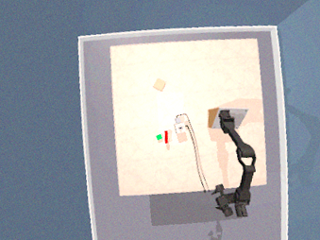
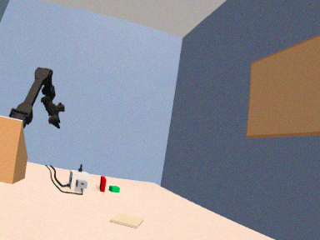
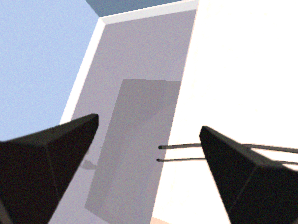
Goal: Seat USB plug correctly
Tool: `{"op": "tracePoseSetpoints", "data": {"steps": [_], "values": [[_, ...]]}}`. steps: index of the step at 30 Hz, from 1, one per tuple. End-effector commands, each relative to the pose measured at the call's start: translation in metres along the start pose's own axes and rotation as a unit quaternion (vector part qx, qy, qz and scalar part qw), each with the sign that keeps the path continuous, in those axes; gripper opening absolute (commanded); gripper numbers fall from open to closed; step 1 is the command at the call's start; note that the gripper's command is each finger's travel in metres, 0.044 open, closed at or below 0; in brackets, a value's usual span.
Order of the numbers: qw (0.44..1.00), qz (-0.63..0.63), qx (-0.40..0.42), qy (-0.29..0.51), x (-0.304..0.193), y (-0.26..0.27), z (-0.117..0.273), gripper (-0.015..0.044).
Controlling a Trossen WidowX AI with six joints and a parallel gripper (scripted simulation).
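Observation:
The white power cube [image 1: 177, 128] [image 2: 73, 180] stands on the table. The small black USB plug [image 2: 81, 167] stands upright out of its top; its depth and which way round it sits are too small to tell. A grey plug [image 2: 82, 183] is on the cube's side. Two dark cables [image 1: 196, 151] [image 2: 54, 178] [image 3: 182, 146] run from the cube to the table edge. My gripper [image 1: 218, 200] [image 2: 59, 115] [image 3: 150, 125] is open and empty, high up beyond the table's edge and well away from the cube.
A red block [image 1: 166, 137] [image 2: 102, 183] and a green block [image 1: 159, 137] [image 2: 114, 189] stand near the cube. A flat beige tile [image 1: 160, 84] [image 2: 127, 221] lies farther off. An orange-brown block [image 1: 212, 117] [image 2: 9, 152] with a grey plate is beside the arm's base.

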State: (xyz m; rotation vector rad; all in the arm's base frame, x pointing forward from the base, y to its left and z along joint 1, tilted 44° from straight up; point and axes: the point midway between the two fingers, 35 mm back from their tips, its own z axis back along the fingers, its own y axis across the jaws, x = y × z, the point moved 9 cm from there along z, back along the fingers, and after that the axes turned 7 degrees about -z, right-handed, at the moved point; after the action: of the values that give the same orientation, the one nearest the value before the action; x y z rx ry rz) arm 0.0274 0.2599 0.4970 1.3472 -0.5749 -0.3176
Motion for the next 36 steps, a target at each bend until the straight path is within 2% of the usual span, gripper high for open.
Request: {"op": "tracePoseSetpoints", "data": {"steps": [1,6,12,20,28,36], "values": [[1.000,0.002,-0.003,0.000,0.000,-0.002,-0.002,0.0426],[0.995,0.030,-0.093,-0.004,0.019,-0.050,-0.059,0.0440],[0.981,0.028,-0.194,-0.005,0.058,-0.110,-0.104,0.0440],[0.941,-0.054,-0.335,0.005,0.130,-0.210,-0.135,0.0440],[0.874,-0.218,-0.433,0.016,0.206,-0.315,-0.115,0.0440],[0.770,-0.464,-0.438,0.018,0.259,-0.414,-0.042,0.0440]]}}
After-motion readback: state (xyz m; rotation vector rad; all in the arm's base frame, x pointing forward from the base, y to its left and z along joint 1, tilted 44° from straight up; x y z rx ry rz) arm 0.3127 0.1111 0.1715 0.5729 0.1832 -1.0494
